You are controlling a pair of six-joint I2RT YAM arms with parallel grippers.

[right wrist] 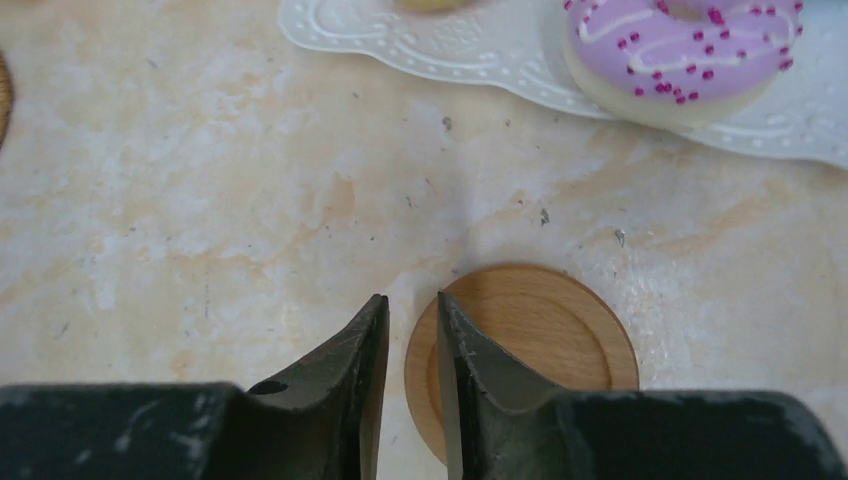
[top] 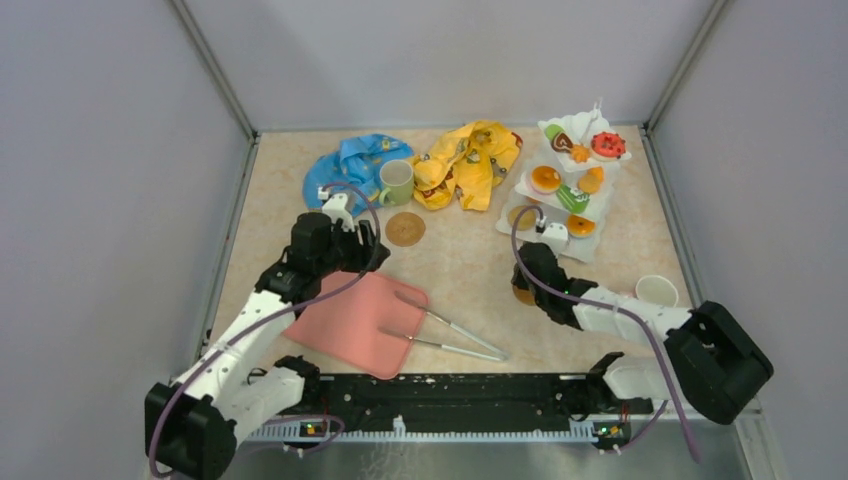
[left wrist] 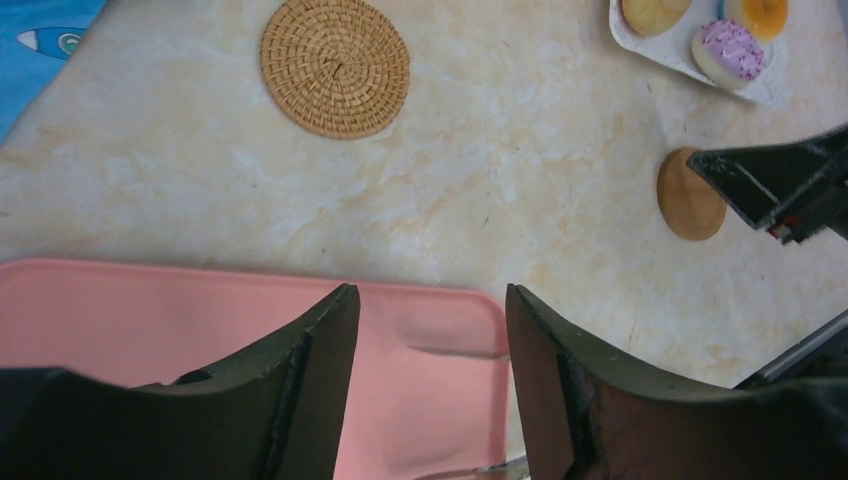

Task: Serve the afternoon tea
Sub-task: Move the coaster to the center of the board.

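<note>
Right wrist view alone shows right jaws narrowed astride wooden coaster (right wrist: 530, 340) rim, grip unclear; left jaws gape.

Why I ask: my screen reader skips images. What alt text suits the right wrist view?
The right gripper, two dark fingers nearly together, straddles the left rim of a round smooth wooden coaster on a marbled beige table. Beyond it, a purple-iced sprinkled toy donut lies on a white embossed stand tray.
</note>
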